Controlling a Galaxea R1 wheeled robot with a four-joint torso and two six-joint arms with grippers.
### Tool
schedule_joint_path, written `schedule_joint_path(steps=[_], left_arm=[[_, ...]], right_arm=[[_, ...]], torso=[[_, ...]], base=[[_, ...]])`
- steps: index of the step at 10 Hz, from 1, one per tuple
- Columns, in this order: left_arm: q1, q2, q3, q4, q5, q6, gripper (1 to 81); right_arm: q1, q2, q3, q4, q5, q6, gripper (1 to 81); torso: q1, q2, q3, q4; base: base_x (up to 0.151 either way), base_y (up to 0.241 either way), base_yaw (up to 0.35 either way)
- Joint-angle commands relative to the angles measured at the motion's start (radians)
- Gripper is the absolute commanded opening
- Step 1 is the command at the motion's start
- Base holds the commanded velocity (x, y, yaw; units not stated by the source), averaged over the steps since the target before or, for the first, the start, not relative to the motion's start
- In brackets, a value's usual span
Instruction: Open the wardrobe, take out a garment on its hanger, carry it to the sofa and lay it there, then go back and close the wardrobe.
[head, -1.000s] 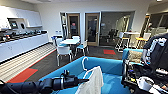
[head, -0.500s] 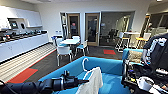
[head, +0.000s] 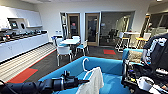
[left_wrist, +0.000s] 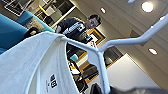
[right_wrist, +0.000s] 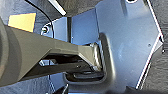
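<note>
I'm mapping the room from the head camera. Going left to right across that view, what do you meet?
Kitchen counter → white table with chairs → hanger with the white T-shirt over the blue sofa → red floor mat → patterned cushion → person at the right edge.

One garment (head: 93, 81), one hanger (head: 85, 65), one sofa (head: 110, 66), one person (head: 156, 51).

One round white table (head: 70, 41) stands with four chairs visible around it; two red floor patches are visible; one smaller blue seat (head: 128, 53) holds one patterned cushion (head: 135, 56).
</note>
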Motion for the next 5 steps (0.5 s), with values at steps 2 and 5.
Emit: schedule_joint_path(steps=[2,5], left_arm=[[-0.138,-0.008,0.033,0.024,-0.051,0.009,1.0],[-0.138,-0.006,0.033,0.024,-0.051,0.01,1.0]], right_arm=[[0.031,0.004,0.002,-0.007,-0.036,-0.001,81.1],[0.031,0.006,0.004,-0.006,-0.036,-0.003,81.1]], torso=[[0.0,0.0,-0.038,0.0],[-0.001,0.0,-0.032,0.0]], base=[[0.0,0.0,0.0],[0.065,0.0,0.0]])
